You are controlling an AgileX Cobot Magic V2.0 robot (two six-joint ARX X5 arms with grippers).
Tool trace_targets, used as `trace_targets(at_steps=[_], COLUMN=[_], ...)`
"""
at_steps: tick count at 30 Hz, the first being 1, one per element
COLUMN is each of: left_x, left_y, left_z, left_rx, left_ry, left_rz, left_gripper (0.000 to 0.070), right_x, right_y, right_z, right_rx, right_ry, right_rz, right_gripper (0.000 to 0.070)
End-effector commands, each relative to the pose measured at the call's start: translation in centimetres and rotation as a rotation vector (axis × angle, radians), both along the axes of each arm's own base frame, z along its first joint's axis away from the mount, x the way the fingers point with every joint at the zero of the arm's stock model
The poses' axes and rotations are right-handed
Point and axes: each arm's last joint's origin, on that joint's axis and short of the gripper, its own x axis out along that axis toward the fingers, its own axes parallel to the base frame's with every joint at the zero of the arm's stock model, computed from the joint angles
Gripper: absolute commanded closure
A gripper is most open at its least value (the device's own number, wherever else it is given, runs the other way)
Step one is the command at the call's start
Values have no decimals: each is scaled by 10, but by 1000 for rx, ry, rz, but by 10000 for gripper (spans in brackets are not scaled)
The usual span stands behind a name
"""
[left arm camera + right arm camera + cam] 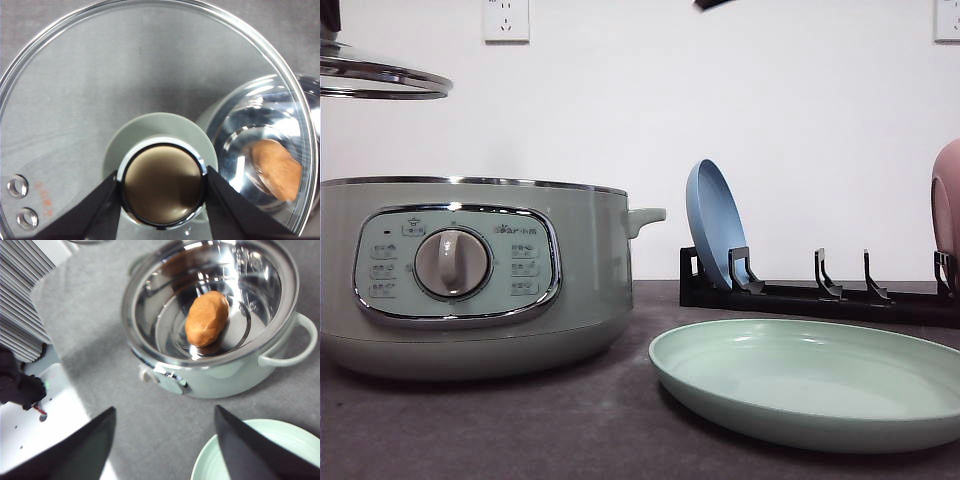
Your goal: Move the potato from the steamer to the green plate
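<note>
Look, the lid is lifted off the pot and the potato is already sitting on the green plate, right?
Not quite. The lid is lifted off, but the potato is in the pot, as the right wrist view shows. The green plate holds nothing.

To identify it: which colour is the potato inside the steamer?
Orange-brown potato; clearest in the right wrist view.

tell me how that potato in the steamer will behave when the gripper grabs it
The potato is a smooth lumpy oval, so it may twist between flat fingers. It lies on the steamer's shiny metal floor, where a nudge would probably slide or roll it. It looks firm, likely not crushable.
</note>
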Motion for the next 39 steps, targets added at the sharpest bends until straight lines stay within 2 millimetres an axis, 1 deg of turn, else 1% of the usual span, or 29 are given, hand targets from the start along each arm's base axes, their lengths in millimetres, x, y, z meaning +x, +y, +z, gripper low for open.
trace_targets(at_steps=[1,3,5,11,14,18,21,23,26,29,34,39], left_x=[-2,-2,-2,-2,-2,-2,-2,-2,-2,-2,-2,-2], left_y=[3,6,9,15,17,17,17,17,17,17,17,17], left_z=[13,13,13,13,13,13,13,13,13,13,13,13], left_rx=[10,12,13,14,14,13,13,13,13,13,13,13], left_ry=[-75,-75,-75,-76,-75,-76,-75,-75,-75,-75,-75,-74], left_rz=[5,14,23,47,51,53,53,53,53,53,53,53], left_gripper=[699,699,699,699,699,699,699,699,699,699,699,699], right_x=[9,22,35,72,86,98,104,107,110,112,115,118], right_y=[14,26,41,86,107,134,152,163,175,185,195,200], right_z=[7,10,12,6,-2,-16,-31,-43,-58,-73,-93,-110], right_rx=[8,-4,-18,-79,-105,-139,-179,-206,-247,-275,-319,-363], right_ry=[-5,0,5,3,0,-10,-19,-26,-45,-56,-62,-58], right_rz=[10,18,30,37,36,34,24,16,-5,-15,-32,-46], right_gripper=[252,223,209,207,203,202,197,177,162,162,162,162])
